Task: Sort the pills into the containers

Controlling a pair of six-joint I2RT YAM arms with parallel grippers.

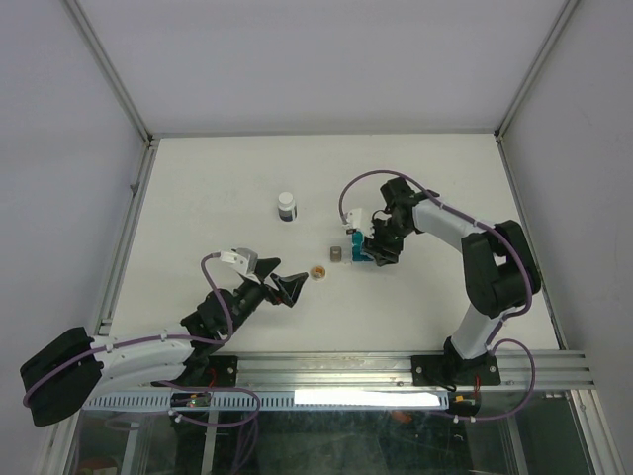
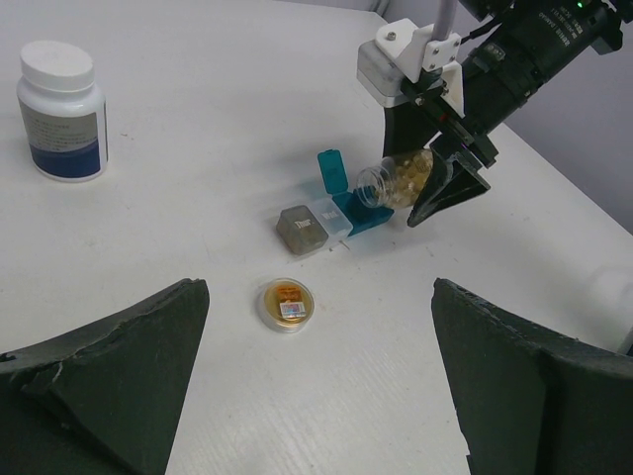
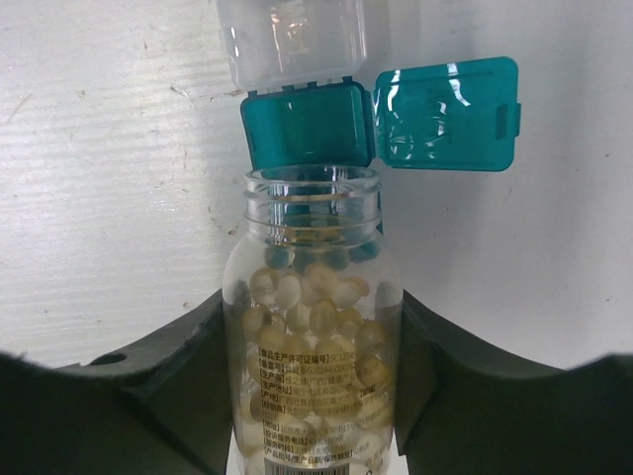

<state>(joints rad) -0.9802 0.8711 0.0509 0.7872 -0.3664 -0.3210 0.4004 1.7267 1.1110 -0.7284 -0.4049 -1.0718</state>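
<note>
The right gripper (image 1: 377,247) is clamped around a clear pill bottle (image 3: 312,336), tilted with its mouth over the open teal-blue box (image 3: 307,139) near the middle of the table (image 1: 198,198). The grey box (image 2: 300,230) sits in the same row. The left gripper (image 1: 285,279) hovers wide open and empty toward the near edge, by a loose cap (image 2: 285,304).

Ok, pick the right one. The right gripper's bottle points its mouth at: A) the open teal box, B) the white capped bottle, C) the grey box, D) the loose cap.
A: the pill bottle held in the right gripper tilts its open mouth at the teal box, whose lid stands open.
</note>
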